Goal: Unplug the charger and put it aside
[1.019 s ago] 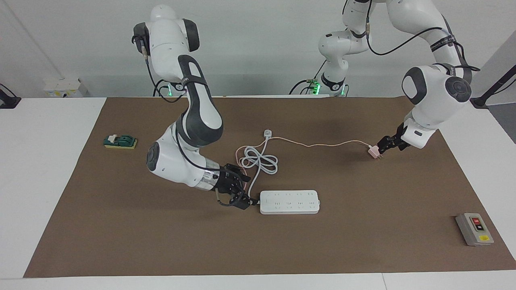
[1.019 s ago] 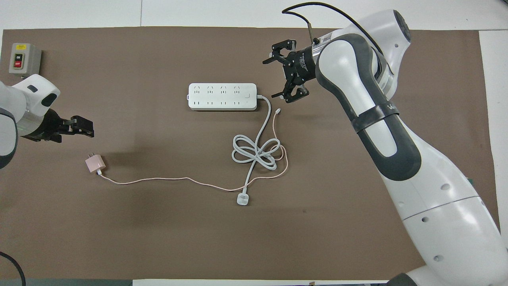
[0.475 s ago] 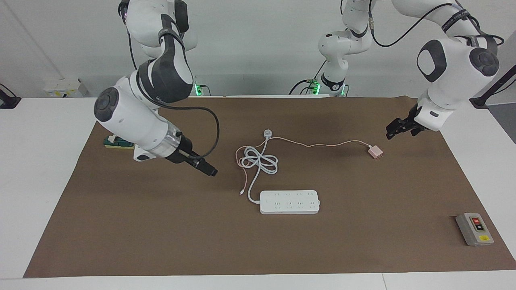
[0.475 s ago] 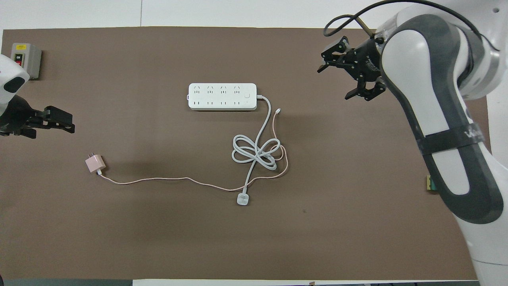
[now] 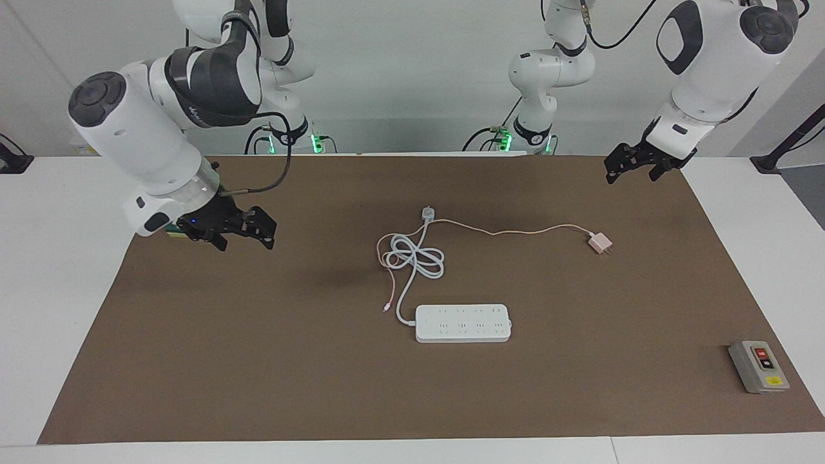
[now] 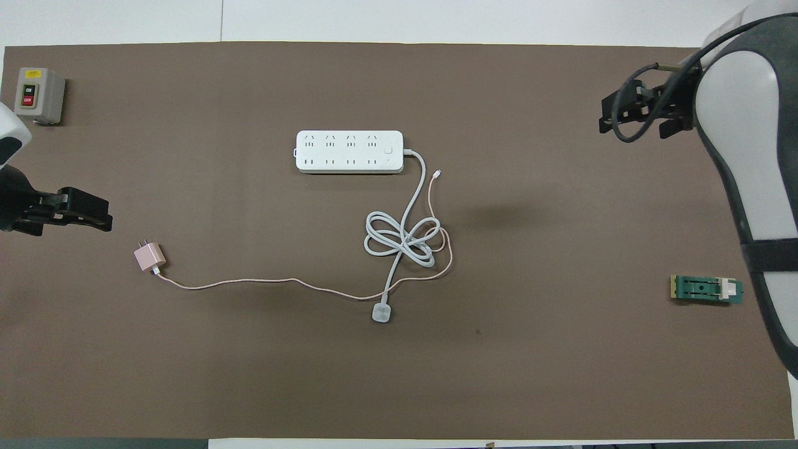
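The pale-pink charger [image 5: 600, 243] lies on the brown mat toward the left arm's end, prongs bare, nearer to the robots than the white power strip [image 5: 463, 323]. It also shows in the overhead view [image 6: 149, 257]. Its thin pink cable [image 6: 249, 282] runs to the coiled white cable. No plug sits in the power strip [image 6: 349, 151]. My left gripper [image 5: 631, 173] is open and empty, raised clear of the charger; the overhead view shows it [image 6: 103, 215] too. My right gripper [image 5: 248, 240] is open and empty, raised over the mat at the right arm's end [image 6: 633, 125].
A coiled white cable [image 5: 416, 259] with a small white plug [image 5: 427, 212] lies mid-mat, joined to the power strip. A grey switch box [image 5: 758, 366] sits at the left arm's end. A green block [image 6: 706, 289] sits at the right arm's end.
My left gripper opened wider and rose away from the charger. My right gripper left the power strip's end and swung back toward the right arm's end. The charger stayed put.
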You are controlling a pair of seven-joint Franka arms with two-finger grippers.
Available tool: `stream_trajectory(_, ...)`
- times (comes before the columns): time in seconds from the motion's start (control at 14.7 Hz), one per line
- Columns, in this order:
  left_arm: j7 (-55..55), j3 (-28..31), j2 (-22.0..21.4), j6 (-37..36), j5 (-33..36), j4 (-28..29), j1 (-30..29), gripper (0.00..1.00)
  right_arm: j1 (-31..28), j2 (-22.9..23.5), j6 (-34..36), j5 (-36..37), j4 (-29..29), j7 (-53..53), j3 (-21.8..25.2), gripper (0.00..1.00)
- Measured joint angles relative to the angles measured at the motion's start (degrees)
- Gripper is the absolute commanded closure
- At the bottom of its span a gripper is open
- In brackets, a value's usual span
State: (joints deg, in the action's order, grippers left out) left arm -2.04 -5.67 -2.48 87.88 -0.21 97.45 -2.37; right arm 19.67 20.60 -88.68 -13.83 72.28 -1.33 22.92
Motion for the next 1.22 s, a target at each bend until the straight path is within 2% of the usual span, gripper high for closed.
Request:
stream_trajectory(0.2,0.0,0.01,0.24,0.3,0.0,0.0,1.41,0.0,0.16,-4.4,2.65,7.45,0.58,-5.15,0.04,0.0)
stream_trajectory(0.41,0.0,0.04,0.72,0.96,0.0,-0.22,2.43,0.0,-1.77,-10.35,3.26,10.83,4.83,-8.26,-0.94,0.0)
stream_trajectory(0.54,0.0,0.12,1.21,1.72,0.0,-0.5,2.67,0.0,-7.88,-14.06,3.27,12.32,8.12,-9.19,-6.4,0.0)
stream_trajectory(0.68,0.0,0.12,1.67,1.87,0.0,-0.96,2.93,0.0,-16.0,-17.22,3.6,14.35,10.95,-9.33,-15.22,0.0)
stream_trajectory(0.81,0.0,0.12,1.8,1.8,0.0,-1.33,3.12,0.0,-20.08,-19.57,4.49,15.31,13.27,-9.32,-20.2,0.0)
stream_trajectory(1.22,0.0,0.32,1.8,1.83,0.0,-1.44,3.4,0.0,-20.33,-22.97,2.34,16.25,20.65,-3.28,-21.86,0.0)
